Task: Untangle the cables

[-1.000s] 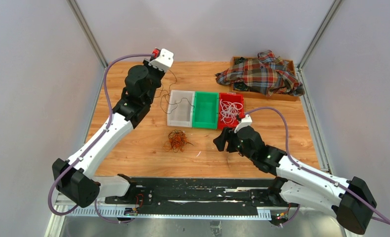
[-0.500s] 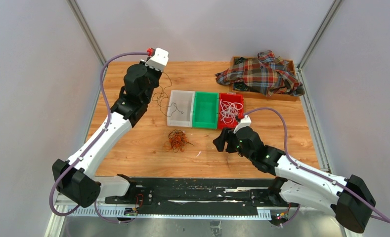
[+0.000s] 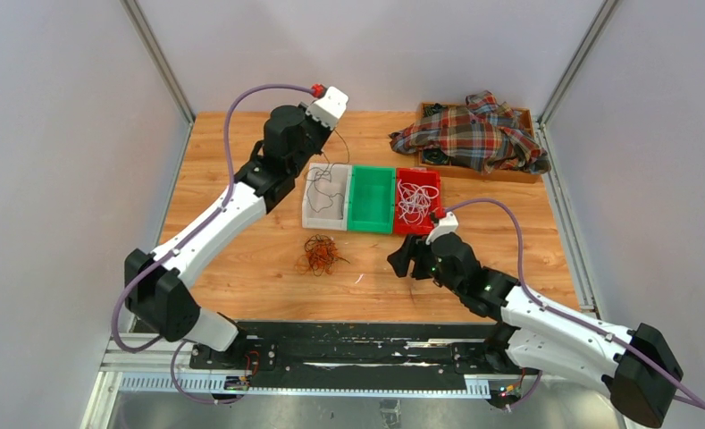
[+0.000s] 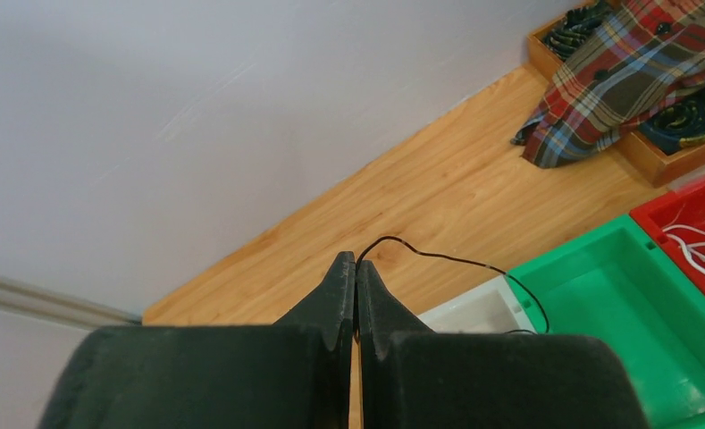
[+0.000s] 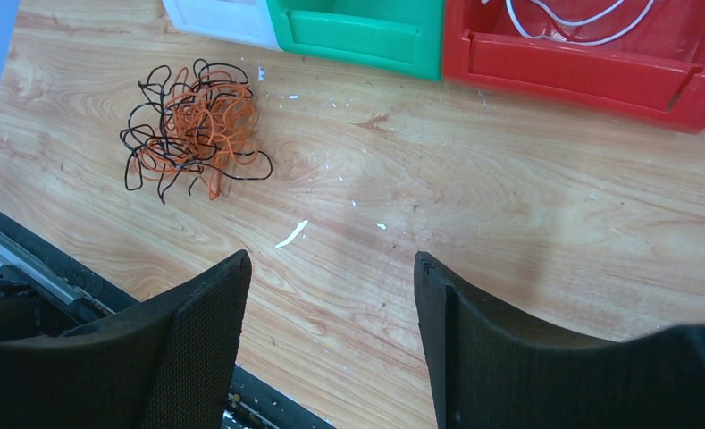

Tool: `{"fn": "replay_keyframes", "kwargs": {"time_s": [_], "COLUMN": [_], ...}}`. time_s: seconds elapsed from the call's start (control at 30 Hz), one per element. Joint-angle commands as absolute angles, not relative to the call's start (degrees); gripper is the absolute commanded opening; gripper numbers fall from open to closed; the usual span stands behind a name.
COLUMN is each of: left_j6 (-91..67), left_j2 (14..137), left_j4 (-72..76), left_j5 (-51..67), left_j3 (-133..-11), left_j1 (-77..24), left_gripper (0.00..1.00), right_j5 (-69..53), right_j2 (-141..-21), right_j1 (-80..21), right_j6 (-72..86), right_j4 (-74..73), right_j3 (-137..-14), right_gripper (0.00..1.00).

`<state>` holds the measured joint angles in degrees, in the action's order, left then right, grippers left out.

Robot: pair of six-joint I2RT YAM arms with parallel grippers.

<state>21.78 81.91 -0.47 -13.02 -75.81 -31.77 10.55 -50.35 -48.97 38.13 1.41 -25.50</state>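
Now the left gripper (image 4: 356, 264), at upper centre of the overhead view, is pinching one thin black cable (image 4: 456, 261) between closed fingers, and the cable is trailing down to the white bin (image 3: 306, 211). The right gripper (image 5: 331, 264) is hovering at lower centre over the wooden table (image 5: 509, 206), fingers spread wide and holding nothing. An orange-and-black tangle (image 5: 197, 130) is lying left of it, and white cables (image 3: 411, 201) are sitting in the red bin (image 5: 581, 71).

plaid shirt (image 3: 475, 134) hides most of wooden tray (image 3: 524, 113).
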Motion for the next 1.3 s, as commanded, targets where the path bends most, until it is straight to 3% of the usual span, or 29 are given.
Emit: {"fn": "replay_keyframes", "kwargs": {"time_s": [0.0,0.17,0.47,0.93,1.27], "left_j6": [19.9,22.0,24.6,26.2,27.9], "left_j2": [85.5,87.1,85.6,99.5,105.6], "left_j4": [0.6,0.8,-3.9,-3.1,-0.3], "left_j5": [-11.3,-12.0,-13.9,-14.1,-15.1], "left_j3": [-81.6,-81.3,-68.4,-77.7,-73.2], "left_j1": [-32.9,-33.4,-33.3,-33.3,-31.4], "left_gripper": [0.0,0.0,0.0,0.0,0.0], "right_j5": [12.1,12.7,13.4,14.5,13.9], "right_j2": [-48.7,-48.3,-47.4,-46.9,-47.8], "right_j1": [-48.0,-48.0,-47.5,-47.0,-45.1], "right_j6": [39.4,39.5,39.2,39.2,38.8], "right_j4": [1.6,1.2,-0.4,-1.5,-2.3], "right_j3": [-24.4,-24.3,-25.0,-25.2,-25.6], "right_gripper": [0.67,0.67,0.67,0.67,0.67]}}
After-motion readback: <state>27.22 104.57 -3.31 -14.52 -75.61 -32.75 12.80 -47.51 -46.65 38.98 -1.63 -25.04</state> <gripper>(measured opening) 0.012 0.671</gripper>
